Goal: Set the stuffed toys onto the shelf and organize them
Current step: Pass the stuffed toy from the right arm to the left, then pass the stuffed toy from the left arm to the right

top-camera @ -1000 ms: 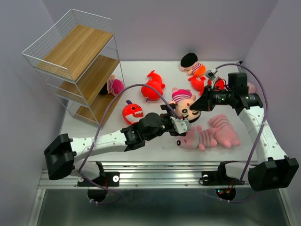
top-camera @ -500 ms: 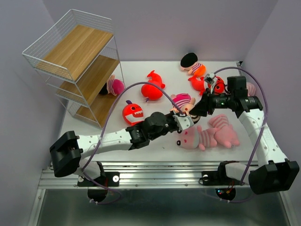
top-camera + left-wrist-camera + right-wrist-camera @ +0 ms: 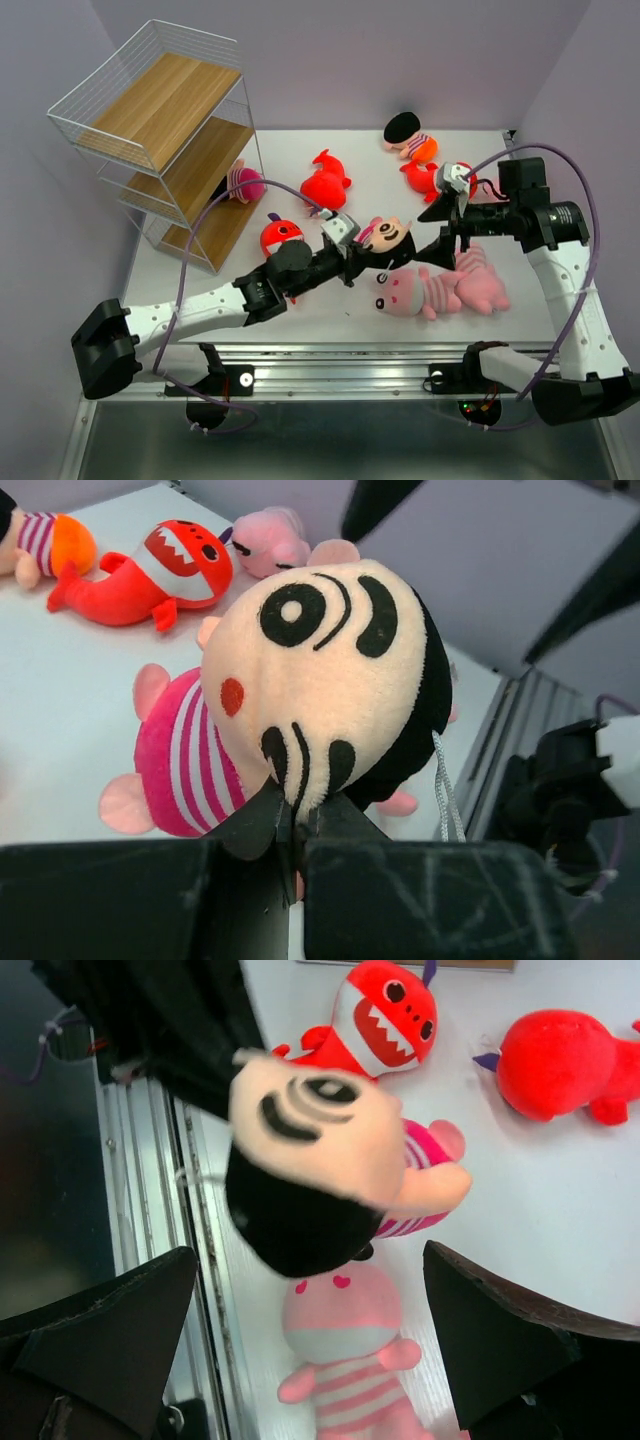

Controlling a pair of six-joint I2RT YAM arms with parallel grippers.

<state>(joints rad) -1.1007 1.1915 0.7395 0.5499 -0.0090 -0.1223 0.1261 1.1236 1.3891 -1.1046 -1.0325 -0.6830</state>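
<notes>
Top external view: the tabletop (image 3: 300,150) carries the shelf (image 3: 160,110) at far left, one toy (image 3: 240,183) apparently on its lowest board. Other stuffed toys (image 3: 325,185) lie scattered to the right. The left gripper (image 3: 347,243) is clamped on a dark-haired doll (image 3: 388,236), held over a pink striped animal (image 3: 420,292). The right gripper (image 3: 440,233) gapes wide beside the doll, holding nothing.

Nothing on the toys, rack or bench carries words, numbers or brand marks that I can read. The doll (image 3: 320,680) shows only a stitched face; any finer print is perhaps too blurred to make out.
</notes>
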